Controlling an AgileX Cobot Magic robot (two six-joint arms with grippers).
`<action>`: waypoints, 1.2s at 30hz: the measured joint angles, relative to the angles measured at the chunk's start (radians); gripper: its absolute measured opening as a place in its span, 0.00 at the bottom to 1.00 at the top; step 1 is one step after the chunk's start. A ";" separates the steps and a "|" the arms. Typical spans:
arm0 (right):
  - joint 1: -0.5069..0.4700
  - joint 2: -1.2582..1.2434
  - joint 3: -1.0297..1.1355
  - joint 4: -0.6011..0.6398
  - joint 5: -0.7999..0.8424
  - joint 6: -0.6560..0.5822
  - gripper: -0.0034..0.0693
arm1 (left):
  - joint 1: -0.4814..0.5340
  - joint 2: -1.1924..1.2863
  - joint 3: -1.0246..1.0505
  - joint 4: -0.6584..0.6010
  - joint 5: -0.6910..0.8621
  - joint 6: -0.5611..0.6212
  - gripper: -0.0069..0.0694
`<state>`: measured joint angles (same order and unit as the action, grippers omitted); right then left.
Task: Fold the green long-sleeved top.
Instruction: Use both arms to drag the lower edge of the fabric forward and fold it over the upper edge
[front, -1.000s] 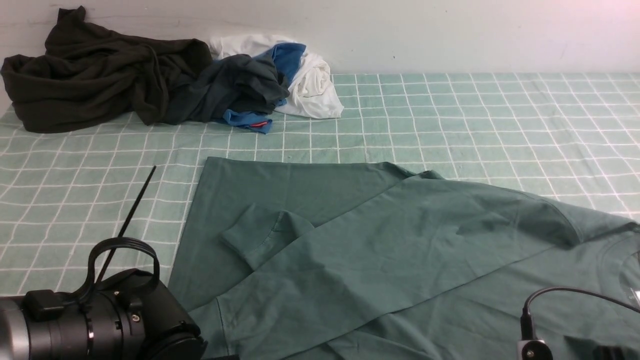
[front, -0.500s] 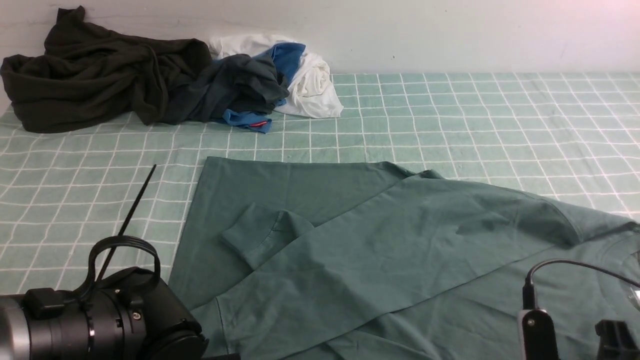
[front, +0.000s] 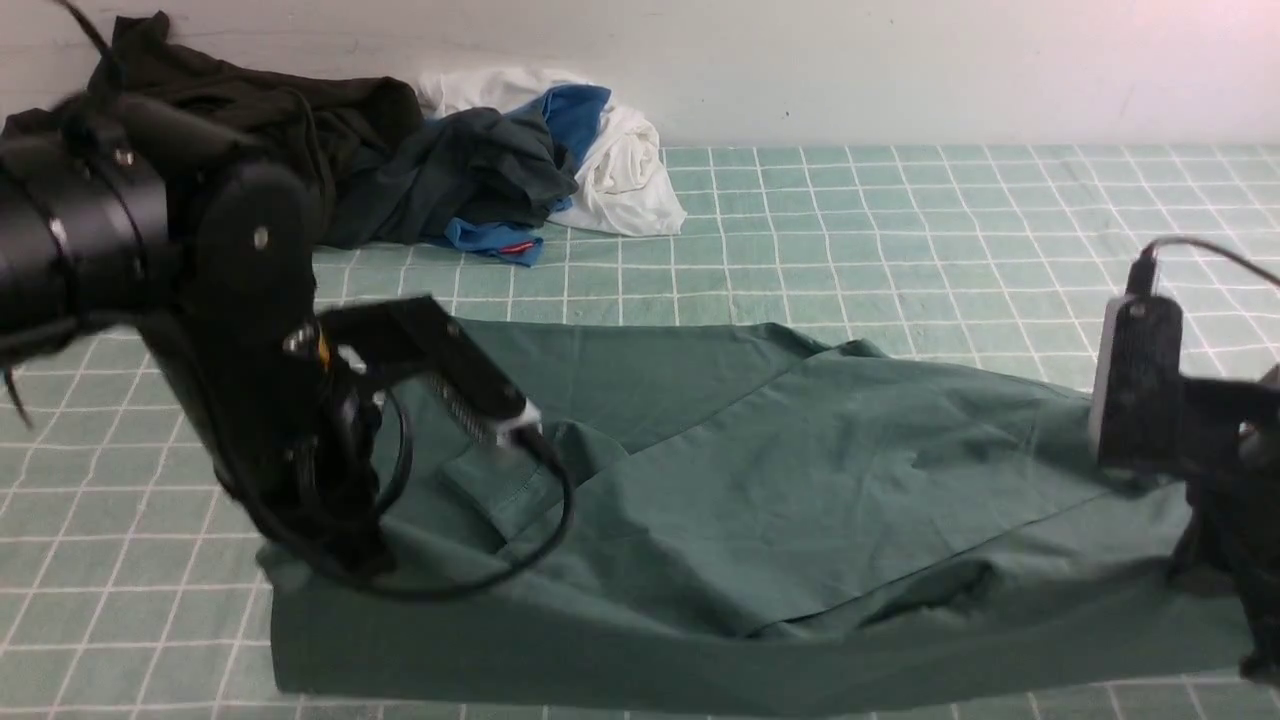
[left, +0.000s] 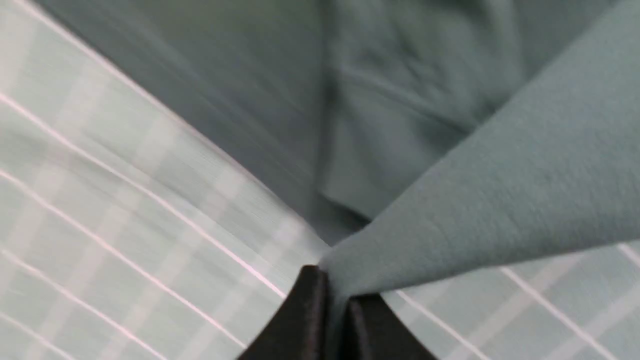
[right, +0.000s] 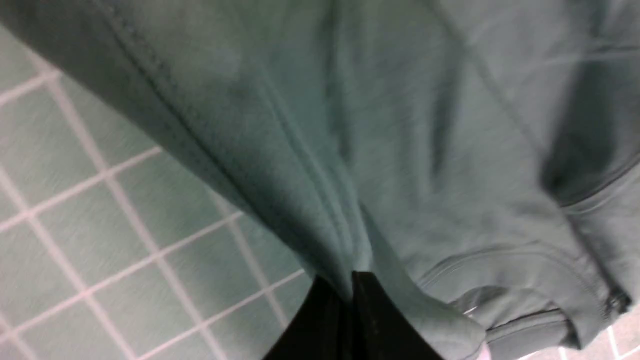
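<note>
Tablecloth (front: 960, 260), green with white checked lines, covers the surface and runs far back to a pale wall (front: 950, 70). On it, from the left across the middle to the right, is the green top (front: 780, 500), its far part flat and its near edge lifted and drawn out between the two arms in a long, sagging band. The top lies at a slant, one layer over another, with a sleeve end (front: 520, 475) folded back on the left side and wrinkles toward the right. The left arm (front: 240, 250) reaches in over the left side of the top, and the right arm (front: 1140, 390) over its right side; both are blurred in the front view. Far left, partly behind the left arm, an olive-black garment (front: 360, 110) lies heaped, with a dark grey-blue garment (front: 460, 170) against its right side. Next to that are a crumpled white cloth (front: 635, 170) and a blue cloth (front: 575, 115), bunched together. The left gripper (left: 327, 280) is clamped on the green top, pinching the near edge at its left end. The right gripper (right: 345, 285) is clamped on the same top, with fabric gathered at its tips. Smallest is a red patch (front: 518, 247) among the blue fabric.
</note>
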<state>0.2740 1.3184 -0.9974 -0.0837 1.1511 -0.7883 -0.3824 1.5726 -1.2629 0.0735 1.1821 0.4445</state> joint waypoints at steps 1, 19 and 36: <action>-0.005 0.013 -0.009 0.005 0.000 -0.006 0.04 | 0.000 0.006 -0.012 0.001 0.000 0.001 0.10; -0.155 0.559 -0.610 0.112 -0.018 -0.001 0.04 | 0.192 0.515 -0.663 -0.048 0.044 0.043 0.11; -0.155 0.834 -0.720 0.101 -0.246 0.180 0.15 | 0.223 0.655 -0.674 -0.059 -0.223 0.040 0.16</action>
<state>0.1187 2.1529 -1.7171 0.0171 0.9050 -0.6086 -0.1597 2.2273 -1.9371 0.0150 0.9589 0.4845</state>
